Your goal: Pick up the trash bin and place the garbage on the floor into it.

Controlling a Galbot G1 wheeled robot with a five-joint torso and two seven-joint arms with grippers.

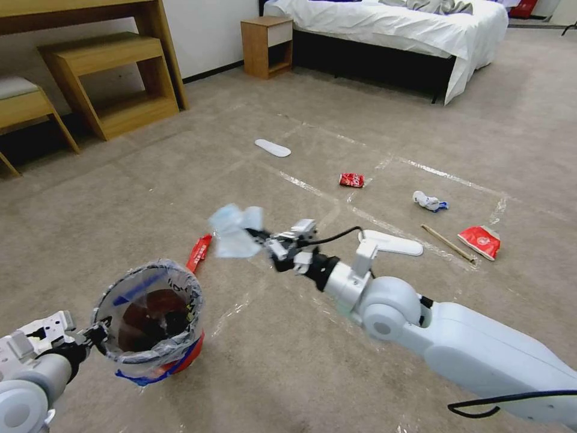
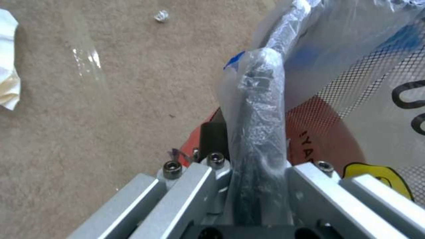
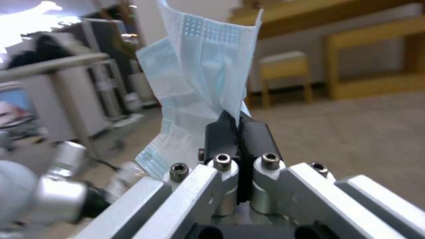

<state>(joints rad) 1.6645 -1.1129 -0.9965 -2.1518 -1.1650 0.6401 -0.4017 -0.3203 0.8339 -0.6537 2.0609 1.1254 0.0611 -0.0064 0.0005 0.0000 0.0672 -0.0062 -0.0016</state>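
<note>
Beige carpet [image 1: 150, 198] crossed by shiny tape lines covers the bedroom floor, with a white-sheeted bed [image 1: 384, 24] and wooden shelving [image 1: 114, 84] along the far walls. Low at the near left, the red trash bin [image 1: 150, 319], lined with a crinkled clear bag edged in blue, hangs tilted in the left claw [image 1: 96, 332], whose fingers are clamped over the bagged rim [image 2: 261, 109]. Just above and beyond the bin, the right claw [image 1: 262, 236] pinches a pale blue face mask [image 1: 235, 231] between tightly closed black fingers [image 3: 220, 136]. Behind the bin a red wrapper [image 1: 199, 252] lies on the carpet. Farther from the bin lie a white insole [image 1: 272, 147], a crushed red can [image 1: 351, 180], crumpled white paper [image 1: 429, 201], a second insole [image 1: 393, 243], a wooden stick [image 1: 448, 243] and a red packet [image 1: 481, 240].
</note>
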